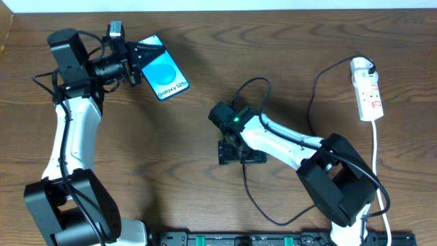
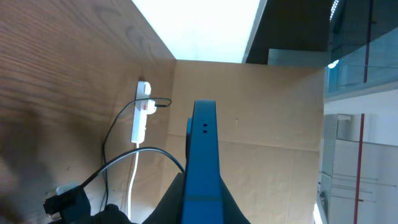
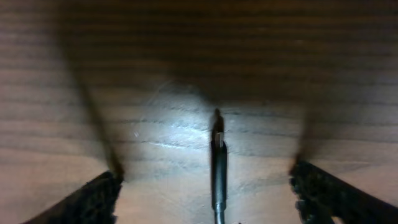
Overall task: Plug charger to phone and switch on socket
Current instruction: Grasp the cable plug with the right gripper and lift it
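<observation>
Nearest the robot, mid-worktop (image 1: 171, 178), the right gripper (image 1: 240, 156) hangs low with its jaws spread wide. The fingers (image 3: 93, 199) stand on either side of the charger (image 1: 244, 179), touching nothing. The small plug tip (image 3: 217, 138) lies flat on the wood between them. Farther back on the left, the left gripper (image 1: 143, 60) has its jaws clamped on one end of the phone (image 1: 166, 74), whose blue screen faces up. At the far right edge lies the white socket (image 1: 369, 96), with the black cable running into its far end.
</observation>
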Motion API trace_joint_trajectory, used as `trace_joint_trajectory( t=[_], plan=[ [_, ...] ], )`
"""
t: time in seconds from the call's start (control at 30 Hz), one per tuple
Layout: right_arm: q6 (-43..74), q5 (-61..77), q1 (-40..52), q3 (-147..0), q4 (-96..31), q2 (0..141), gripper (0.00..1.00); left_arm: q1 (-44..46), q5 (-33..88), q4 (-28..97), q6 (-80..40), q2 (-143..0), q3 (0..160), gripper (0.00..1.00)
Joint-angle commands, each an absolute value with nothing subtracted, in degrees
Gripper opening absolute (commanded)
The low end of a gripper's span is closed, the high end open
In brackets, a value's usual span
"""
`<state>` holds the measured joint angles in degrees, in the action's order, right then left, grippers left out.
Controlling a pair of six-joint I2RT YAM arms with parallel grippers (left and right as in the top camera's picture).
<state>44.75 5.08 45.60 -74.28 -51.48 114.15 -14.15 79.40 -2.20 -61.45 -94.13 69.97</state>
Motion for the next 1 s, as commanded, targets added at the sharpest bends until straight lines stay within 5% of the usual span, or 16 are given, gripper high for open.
trace_joint_trajectory(
  t=[0.0, 0.07, 0.23, 0.4, 0.6, 0.7, 0.8, 0.9, 0.97],
  plan=[
    [44.71, 4.64, 45.95, -73.23, -50.87, 116.18, 0.82, -14.46, 81.23, -2.68, -61.04, -93.60, 70.35, 0.07],
    [44.71, 4.64, 45.95, -73.23, -50.41, 116.18, 0.75, -14.46, 81.23, -2.68, -61.04, -93.60, 70.35, 0.08],
    [44.71, 4.64, 45.95, -73.23, -49.89, 116.18, 0.28, -14.46, 81.23, -2.68, -61.04, -93.60, 70.35, 0.07],
    [44.71, 4.89, 45.95, -73.23, -49.91, 116.18, 0.08, -14.46, 81.21, -2.68, -61.04, -93.60, 70.35, 0.07],
    [44.69, 5.06, 45.95, -73.23, -49.93, 116.18, 0.10, -14.46, 81.23, -2.68, -61.04, -93.60, 70.35, 0.07],
    [44.69, 5.06, 45.95, -73.23, -50.35, 116.18, 0.43, -14.46, 81.21, -2.68, -61.04, -93.60, 70.35, 0.07],
    [44.69, 5.10, 45.98, -73.23, -51.20, 116.18, 0.59, -14.46, 81.23, -2.68, -61.06, -93.60, 70.35, 0.07],
    [44.69, 6.59, 45.98, -73.23, -51.99, 116.18, 0.61, -14.46, 81.21, -2.68, -61.04, -93.60, 70.35, 0.08],
    [44.69, 6.81, 45.98, -73.23, -52.25, 116.18, 0.50, -14.46, 81.21, -2.68, -61.06, -93.60, 70.35, 0.07]
  ],
)
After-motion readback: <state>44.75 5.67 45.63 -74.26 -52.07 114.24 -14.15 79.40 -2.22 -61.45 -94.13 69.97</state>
